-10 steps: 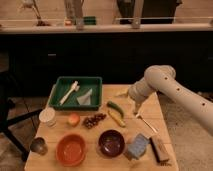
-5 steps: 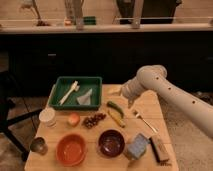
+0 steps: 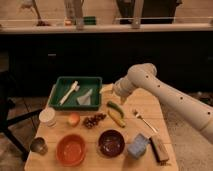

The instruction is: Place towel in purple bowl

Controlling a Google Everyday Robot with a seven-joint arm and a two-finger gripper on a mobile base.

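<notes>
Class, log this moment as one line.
towel: in green tray | pincer: beside green tray | purple bowl: no towel

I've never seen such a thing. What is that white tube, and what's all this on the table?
That is a robot's arm, reaching in from the right. Its gripper, which serves as a hand, hovers by the right edge of the green tray. One camera looks down on the table from the front. In the tray lie a grey towel and a white brush. Nearer are an orange bowl, a purple bowl, grapes, a banana, a fork and a blue sponge. The towel is not held.
</notes>
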